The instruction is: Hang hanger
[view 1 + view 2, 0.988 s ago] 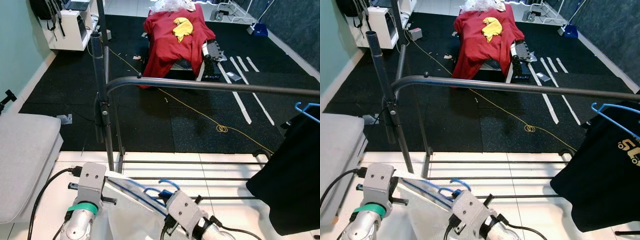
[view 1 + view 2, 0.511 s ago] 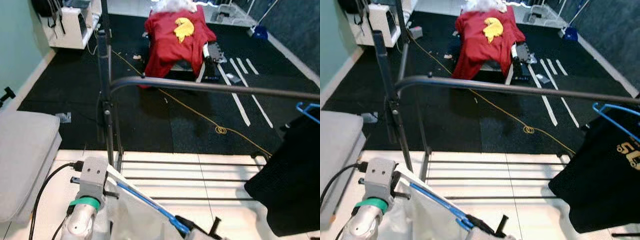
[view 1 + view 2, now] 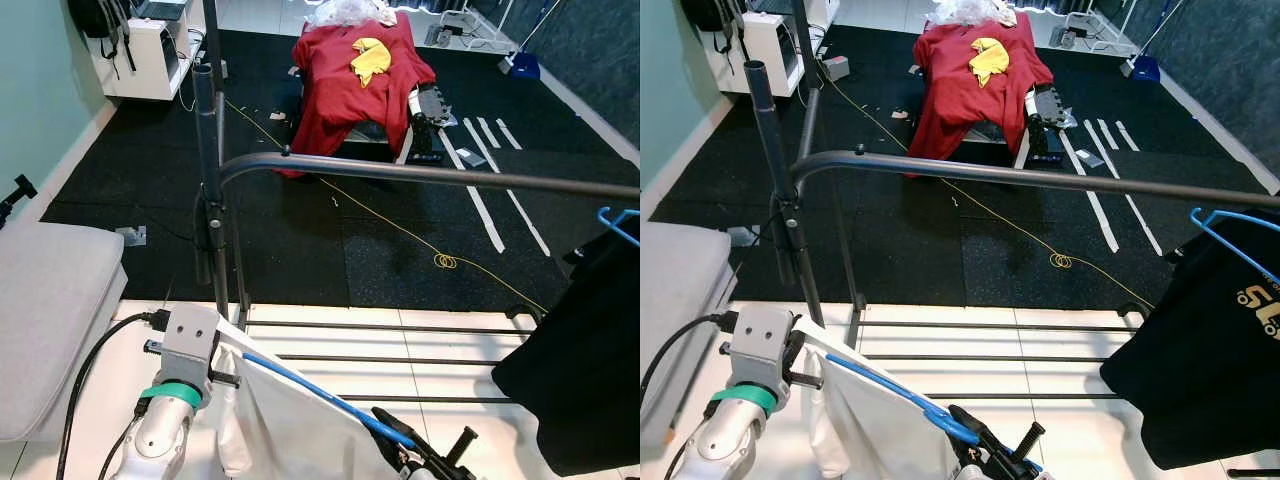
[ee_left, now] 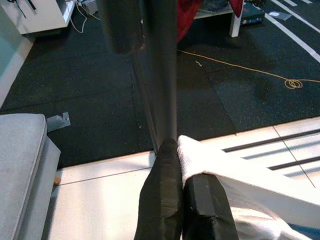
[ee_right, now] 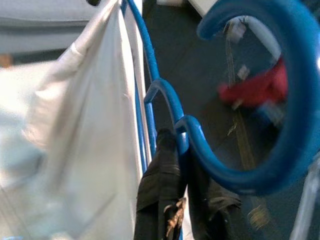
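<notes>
My right gripper (image 5: pixel 172 200) is clamped on the blue hanger (image 5: pixel 170 107) by its hook; my left gripper (image 4: pixel 182 190) pinches the white shirt's (image 4: pixel 240 175) shoulder; the rail (image 3: pixel 420 172) sits above, so the hook could miss or the shirt slip off.

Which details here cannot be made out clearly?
- Right pincer: cut off at the eye views' bottom edge.
- Blue hanger hook: blurred in the right wrist view.
- Black shirt print: cropped by the frame's right edge.
- White garment: lower part cut off.
</notes>
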Controlling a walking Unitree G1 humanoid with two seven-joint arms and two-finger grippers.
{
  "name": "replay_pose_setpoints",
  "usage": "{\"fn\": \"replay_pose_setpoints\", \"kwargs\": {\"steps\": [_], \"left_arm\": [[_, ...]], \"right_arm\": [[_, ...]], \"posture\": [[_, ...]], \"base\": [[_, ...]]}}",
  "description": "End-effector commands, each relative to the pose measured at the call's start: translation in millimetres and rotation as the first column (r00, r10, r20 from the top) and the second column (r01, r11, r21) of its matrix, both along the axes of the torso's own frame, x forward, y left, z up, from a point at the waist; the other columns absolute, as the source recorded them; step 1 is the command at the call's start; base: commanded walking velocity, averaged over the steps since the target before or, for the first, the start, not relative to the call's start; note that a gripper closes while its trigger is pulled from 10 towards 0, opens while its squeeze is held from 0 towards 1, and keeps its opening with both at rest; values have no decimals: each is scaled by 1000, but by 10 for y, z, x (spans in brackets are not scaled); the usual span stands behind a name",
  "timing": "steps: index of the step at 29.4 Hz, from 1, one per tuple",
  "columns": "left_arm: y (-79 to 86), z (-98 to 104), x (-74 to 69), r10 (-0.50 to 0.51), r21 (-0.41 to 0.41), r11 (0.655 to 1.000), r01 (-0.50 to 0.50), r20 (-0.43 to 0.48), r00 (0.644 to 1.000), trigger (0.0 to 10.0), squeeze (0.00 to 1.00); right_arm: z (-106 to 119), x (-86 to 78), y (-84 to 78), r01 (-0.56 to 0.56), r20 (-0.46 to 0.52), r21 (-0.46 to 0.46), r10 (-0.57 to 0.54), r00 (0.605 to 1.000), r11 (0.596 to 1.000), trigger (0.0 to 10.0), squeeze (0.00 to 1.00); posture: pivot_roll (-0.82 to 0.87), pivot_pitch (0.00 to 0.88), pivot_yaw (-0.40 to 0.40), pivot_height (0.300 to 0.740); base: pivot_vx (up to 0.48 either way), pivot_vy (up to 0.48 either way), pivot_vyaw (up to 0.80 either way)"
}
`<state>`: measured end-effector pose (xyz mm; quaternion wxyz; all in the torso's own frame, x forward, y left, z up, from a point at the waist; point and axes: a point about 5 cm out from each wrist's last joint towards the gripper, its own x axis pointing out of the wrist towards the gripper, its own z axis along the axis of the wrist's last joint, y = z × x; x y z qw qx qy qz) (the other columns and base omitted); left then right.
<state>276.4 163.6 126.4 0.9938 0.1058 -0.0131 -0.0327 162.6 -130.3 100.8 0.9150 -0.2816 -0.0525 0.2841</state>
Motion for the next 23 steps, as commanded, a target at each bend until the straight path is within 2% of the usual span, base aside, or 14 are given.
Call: {"fn": "replay_pose_setpoints", "kwargs": {"steps": [1, 5, 7, 10, 13, 15, 16, 18, 21, 23], "left_arm": [[190, 0, -5, 92, 8, 996, -92, -7, 996, 10000, 0], [169, 4, -3, 78, 7, 997, -78, -11, 997, 10000, 0], [169, 4, -3, 78, 7, 997, -78, -11, 997, 10000, 0], [170, 20, 7, 79, 4, 997, -79, -6, 997, 10000, 0], [172, 24, 6, 79, 2, 997, -78, -7, 997, 10000, 0], [172, 24, 6, 79, 2, 997, -78, -7, 997, 10000, 0], [162, 20, 3, 74, 1, 997, -74, -9, 997, 10000, 0], [162, 20, 3, 74, 1, 997, -74, -9, 997, 10000, 0], [119, 32, 12, 59, -5, 998, -59, -9, 998, 10000, 0], [119, 32, 12, 59, -5, 998, -59, -9, 998, 10000, 0]], "right_arm": [[-144, -60, -174, 96, -127, 1, -95, 987, 995, 10000, 0], [-252, -22, -132, 101, -241, 38, -89, 966, 994, 10000, 0], [-252, -22, -132, 101, -241, 38, -89, 966, 994, 10000, 0], [-414, -70, -150, 104, -324, 14, -94, 941, 995, 10000, 0], [-529, -52, -144, 92, -370, -4, -87, 925, 996, 10000, 0], [-529, -52, -144, 92, -370, -4, -87, 925, 996, 10000, 0], [-538, 44, -135, 73, -364, -26, -78, 928, 997, 10000, 0], [-538, 44, -135, 73, -364, -26, -78, 928, 997, 10000, 0], [-482, 426, -151, 40, -326, -95, -69, 943, 995, 10000, 0], [-482, 426, -151, 40, -326, -95, -69, 943, 995, 10000, 0]], "posture": [[-205, 201, -3, 740], [-204, 200, 2, 740], [-204, 200, 2, 740], [-202, 203, 2, 740], [-205, 205, 9, 740], [-205, 205, 9, 740], [-206, 206, 14, 740], [-206, 206, 14, 740], [-204, 204, 19, 740], [-204, 204, 19, 740]], "base": [[0, 0, 0], [0, 0, 0], [0, 0, 0], [0, 0, 0], [0, 0, 0], [0, 0, 0], [0, 0, 0], [0, 0, 0], [0, 0, 0], [0, 0, 0]]}}
